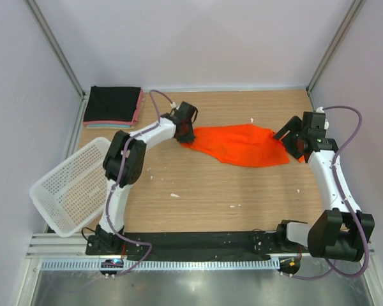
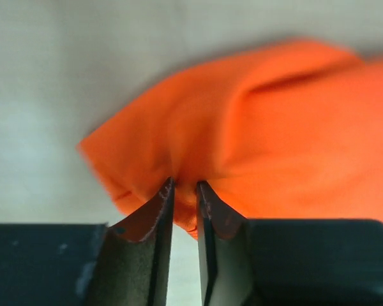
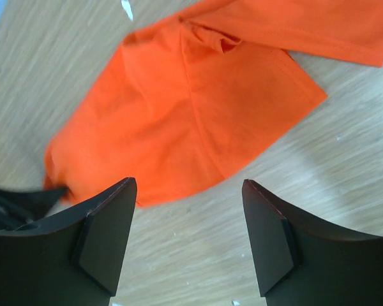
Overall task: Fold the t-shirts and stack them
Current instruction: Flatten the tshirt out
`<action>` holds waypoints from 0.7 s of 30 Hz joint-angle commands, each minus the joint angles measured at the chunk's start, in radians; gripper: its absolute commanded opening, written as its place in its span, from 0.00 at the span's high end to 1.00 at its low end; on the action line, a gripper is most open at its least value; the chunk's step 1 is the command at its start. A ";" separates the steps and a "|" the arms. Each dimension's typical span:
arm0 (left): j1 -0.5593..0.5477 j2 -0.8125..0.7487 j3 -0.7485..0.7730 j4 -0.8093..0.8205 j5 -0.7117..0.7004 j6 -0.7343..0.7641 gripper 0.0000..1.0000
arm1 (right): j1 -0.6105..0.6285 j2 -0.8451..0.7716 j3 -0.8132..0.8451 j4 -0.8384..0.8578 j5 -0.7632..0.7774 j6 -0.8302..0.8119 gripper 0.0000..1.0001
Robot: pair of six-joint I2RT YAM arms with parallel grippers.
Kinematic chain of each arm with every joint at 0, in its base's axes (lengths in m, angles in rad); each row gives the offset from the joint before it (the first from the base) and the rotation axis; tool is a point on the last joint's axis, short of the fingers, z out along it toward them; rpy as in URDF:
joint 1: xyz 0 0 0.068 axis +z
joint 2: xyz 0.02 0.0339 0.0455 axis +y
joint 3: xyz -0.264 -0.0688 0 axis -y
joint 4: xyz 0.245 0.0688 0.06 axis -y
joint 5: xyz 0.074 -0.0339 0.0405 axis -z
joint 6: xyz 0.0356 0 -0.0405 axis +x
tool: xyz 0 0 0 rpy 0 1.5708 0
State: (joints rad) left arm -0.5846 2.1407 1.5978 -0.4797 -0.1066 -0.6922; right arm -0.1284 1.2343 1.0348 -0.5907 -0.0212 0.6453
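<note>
We found the orange-red t-shirt lying spread and rumpled on the wooden table, toward the back and a little right of the middle, stretched between the two arms. The left gripper was down at the shirt's left end, and in the left wrist view we saw its two dark fingers drawn nearly together, pinching a bunched fold of the orange cloth at their tips, with creases running out from that point. The right gripper sat at the shirt's right end, and in the right wrist view its fingers stood wide apart with nothing between them, only bare wood and the edge of the shirt showing in the gap. From that view we could also make out a seam running across the cloth and one sleeve lying out to the far side. The right fingers were well above the table. In the back left corner of the table lay the stack of folded t-shirts, black on top with pink and teal edges showing beneath it, well apart from the orange one. The white mesh basket sat tilted at the table's left edge, beside the left arm.
</note>
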 commanded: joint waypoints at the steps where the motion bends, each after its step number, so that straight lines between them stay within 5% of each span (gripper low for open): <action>1: 0.120 0.071 0.230 -0.112 -0.088 0.061 0.76 | 0.003 -0.044 -0.079 -0.008 -0.103 -0.007 0.27; 3: 0.103 0.014 0.324 -0.093 -0.030 0.101 0.62 | 0.003 -0.042 -0.075 -0.036 -0.083 -0.025 0.27; 6: 0.023 -0.077 0.265 -0.002 0.004 0.166 0.53 | 0.003 -0.023 -0.047 -0.055 -0.011 -0.027 0.27; 12: -0.135 -0.234 0.007 0.111 0.070 0.071 0.52 | 0.001 0.100 -0.061 0.034 0.017 -0.070 0.36; 21: -0.164 -0.439 -0.274 0.124 0.073 0.026 0.54 | -0.017 0.283 -0.062 0.075 0.194 -0.090 0.46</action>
State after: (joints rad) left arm -0.7731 1.8030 1.3350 -0.3595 0.0040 -0.6552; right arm -0.1349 1.5196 0.9638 -0.5789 0.0864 0.5743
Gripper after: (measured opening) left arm 0.459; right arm 0.545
